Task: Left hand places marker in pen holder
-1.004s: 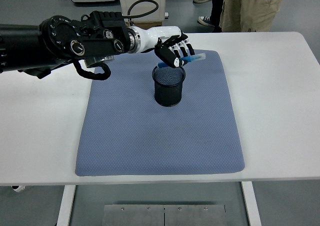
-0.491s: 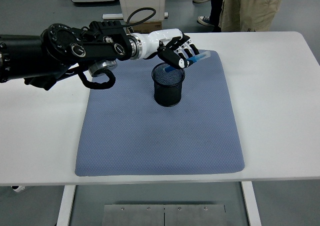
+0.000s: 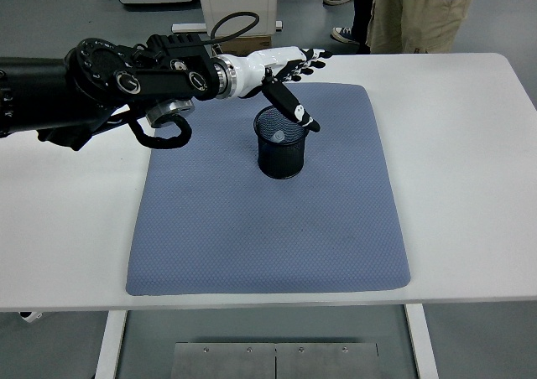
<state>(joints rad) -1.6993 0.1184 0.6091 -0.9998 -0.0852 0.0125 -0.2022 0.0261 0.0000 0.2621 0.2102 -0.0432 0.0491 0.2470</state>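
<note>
— Where's the marker? I can't see it in the left hand (image 3: 294, 75).

— It isn't there. The fingers (image 3: 312, 57) are spread out flat over the back edge of the mat, thumb pointing down toward the rim of the holder, and they've got hold of nothing.

— So it's in the cup?

— Looks that way to me. Peer into the black mesh pen holder (image 3: 282, 142): there's a small pale spot low inside, which I take for the end of the marker (image 3: 279, 134). Through the mesh I can't make out more of it, so I wouldn't swear to how it's sitting.

— And the holder itself?

— Upright on the blue-grey mat (image 3: 252, 228), toward the far side, with the hand just above and behind its rim, not touching it as far as I can tell.

— Then the job's nearly done?

— I'd say the drop is made. What's left is only pulling the arm clear without clipping the rim. The right hand isn't anywhere in sight. Someone in khaki trousers (image 3: 415, 14) is standing beyond the white table (image 3: 470, 186).
</note>
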